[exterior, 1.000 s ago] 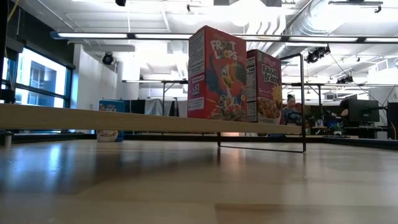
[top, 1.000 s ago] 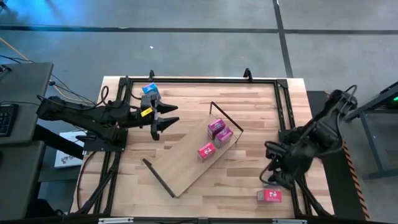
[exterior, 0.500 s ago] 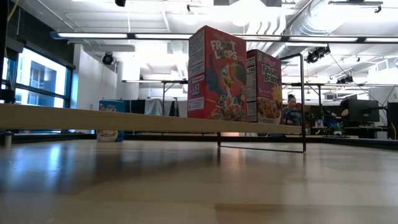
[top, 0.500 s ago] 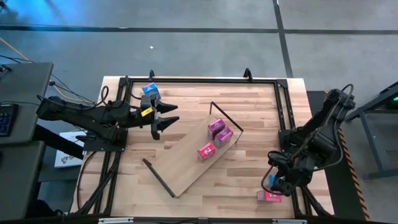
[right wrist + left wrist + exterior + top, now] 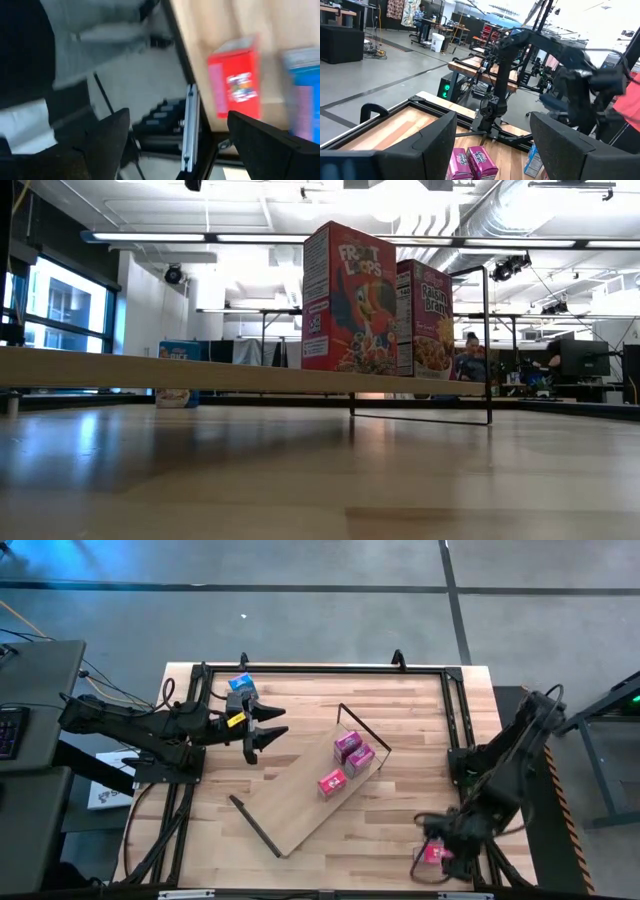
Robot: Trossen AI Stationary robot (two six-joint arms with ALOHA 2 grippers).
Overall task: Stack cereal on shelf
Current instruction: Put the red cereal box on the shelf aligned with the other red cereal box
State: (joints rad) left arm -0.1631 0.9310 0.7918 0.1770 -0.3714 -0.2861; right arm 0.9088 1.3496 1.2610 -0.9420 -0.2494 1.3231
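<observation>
Standing on the shelf (image 5: 305,805): three pink cereal boxes (image 5: 347,744), near its far wire frame. Blue box (image 5: 241,684) sits by the left gripper (image 5: 268,726), fingers spread, empty. Right gripper (image 5: 438,852), wide open, has come lower and hovers over the red box (image 5: 432,854) at the front right corner, partly covering it.

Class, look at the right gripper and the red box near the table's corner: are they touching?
Apart. The right wrist view shows the red box lying on the table well beyond the right gripper, whose open fingers have clear space around them.
</observation>
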